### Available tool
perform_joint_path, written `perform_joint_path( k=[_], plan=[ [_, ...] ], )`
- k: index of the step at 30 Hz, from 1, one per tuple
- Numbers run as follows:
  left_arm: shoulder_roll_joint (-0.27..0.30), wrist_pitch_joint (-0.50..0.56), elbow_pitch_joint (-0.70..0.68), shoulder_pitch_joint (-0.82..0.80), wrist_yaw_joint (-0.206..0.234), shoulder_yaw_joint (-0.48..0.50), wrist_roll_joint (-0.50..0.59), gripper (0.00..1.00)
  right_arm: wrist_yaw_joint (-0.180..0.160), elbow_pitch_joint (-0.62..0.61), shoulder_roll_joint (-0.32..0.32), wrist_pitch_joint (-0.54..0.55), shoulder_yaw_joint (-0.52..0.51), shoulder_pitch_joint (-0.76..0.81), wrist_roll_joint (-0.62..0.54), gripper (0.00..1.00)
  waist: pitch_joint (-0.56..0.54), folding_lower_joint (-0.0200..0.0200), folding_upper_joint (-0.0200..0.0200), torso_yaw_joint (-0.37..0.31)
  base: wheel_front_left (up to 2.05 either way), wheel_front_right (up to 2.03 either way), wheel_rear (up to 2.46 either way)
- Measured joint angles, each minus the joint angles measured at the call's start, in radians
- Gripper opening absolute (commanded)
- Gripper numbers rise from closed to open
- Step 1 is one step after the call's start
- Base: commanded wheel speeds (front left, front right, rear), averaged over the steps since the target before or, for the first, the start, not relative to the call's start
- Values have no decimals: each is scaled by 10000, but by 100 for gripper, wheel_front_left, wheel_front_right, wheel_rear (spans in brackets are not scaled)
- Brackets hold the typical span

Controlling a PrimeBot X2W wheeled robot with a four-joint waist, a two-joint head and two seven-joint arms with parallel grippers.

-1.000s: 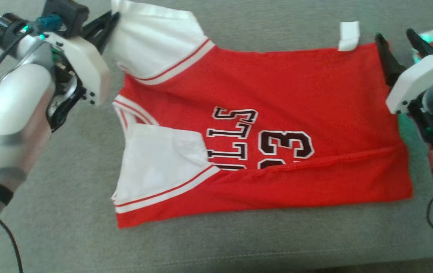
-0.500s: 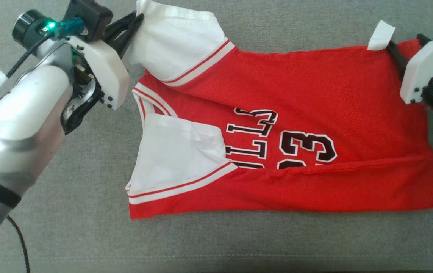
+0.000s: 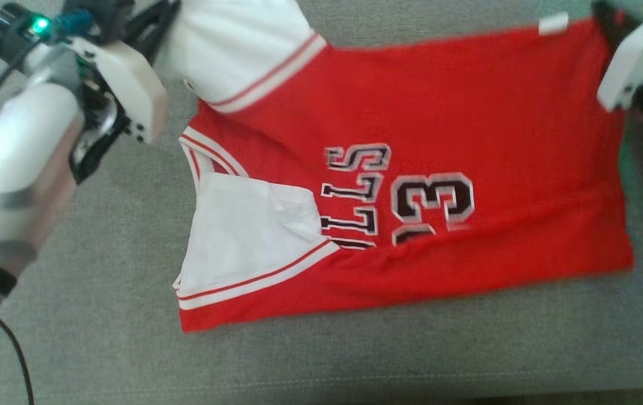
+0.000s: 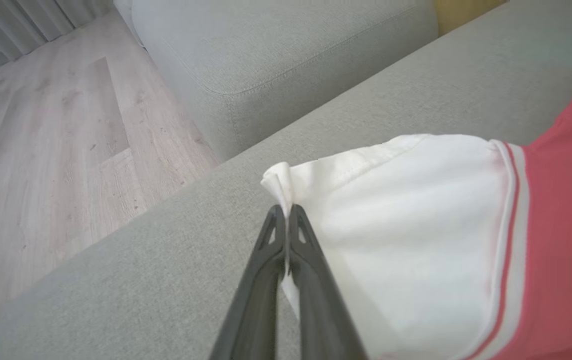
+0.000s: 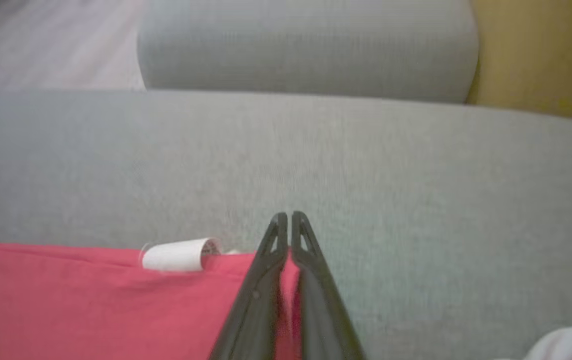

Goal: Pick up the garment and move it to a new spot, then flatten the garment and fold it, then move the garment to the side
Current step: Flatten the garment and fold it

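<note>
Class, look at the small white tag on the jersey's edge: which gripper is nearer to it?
Right. The right gripper pinches the jersey just beside the tag; the left gripper holds the white sleeve at its far end.

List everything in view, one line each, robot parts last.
sofa seat: one, grey, across the foreground
jersey: one, red with white sleeves and black lettering, spread on the sofa seat
tag: one, white, on the jersey's far hem edge
cushion: one, grey, beyond the sofa seat
floor: one, pale wood, beside the sofa seat
yellow surface: one, behind the cushion, cannot tell what it is
left gripper: one, dark fingers, shut on the jersey's white sleeve
right gripper: one, dark fingers, shut on the jersey's red hem corner
</note>
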Motion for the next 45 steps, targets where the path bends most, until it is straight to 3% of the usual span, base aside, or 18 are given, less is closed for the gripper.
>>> perform_joint_path(
  k=[14, 21, 27, 36, 45],
  plan=[
    [-299, -1289, 1553, -1669, 84, 667, 194, 0, 0, 458, 454, -2884, 146, -1805, 134, 0, 226, 1, 0, -277, 0, 0, 0],
    [-738, -1434, 2073, -1931, 119, 917, 385, 0, 0, 1049, 642, -3565, 410, -2084, 328, 0, 127, 1, 0, -224, 0, 0, 0],
    [-848, -1478, 1632, -1467, -81, 1012, 786, 0, 0, 993, 318, -3691, 830, -1721, 1051, 0, -169, 0, 0, -20, 0, 0, 0],
    [-698, -1480, 700, 519, -464, 612, 1064, 0, 0, 529, -648, -3260, 1762, -71, 2115, 0, -861, -2, 1, 268, 0, 0, 0],
    [-61, -1032, -407, 1614, -543, 134, 853, 0, 0, -253, -1530, -2429, 3005, 944, 2832, 0, -1551, -2, 1, 420, 0, 0, 0]
  ],
)
